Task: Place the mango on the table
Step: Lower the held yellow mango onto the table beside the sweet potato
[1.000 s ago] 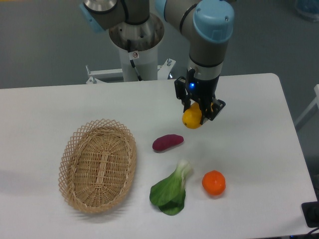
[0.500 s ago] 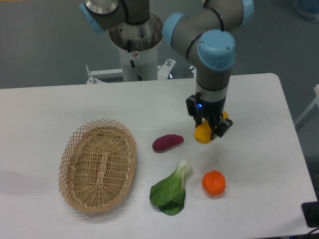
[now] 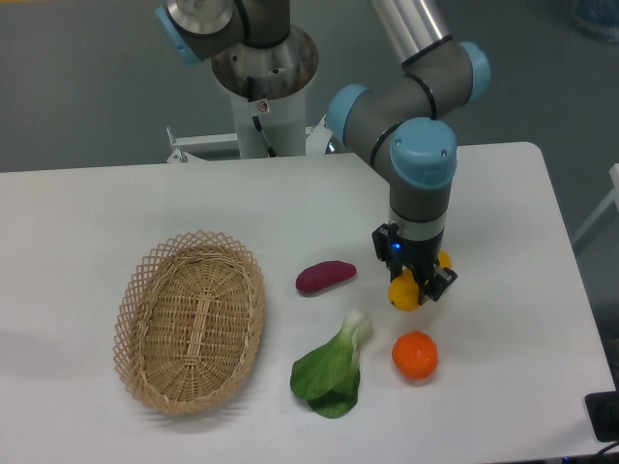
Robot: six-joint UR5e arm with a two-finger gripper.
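The hand (image 3: 416,286) is clamped on the mango (image 3: 403,293), low over the table (image 3: 503,242) at about twelve o'clock from the tangerine (image 3: 415,355) and three o'clock from the sweet potato (image 3: 325,276), so I judge only lowering and letting go remain.

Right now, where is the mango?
In the gripper, the mango sits right of centre, above the tangerine and right of the sweet potato.
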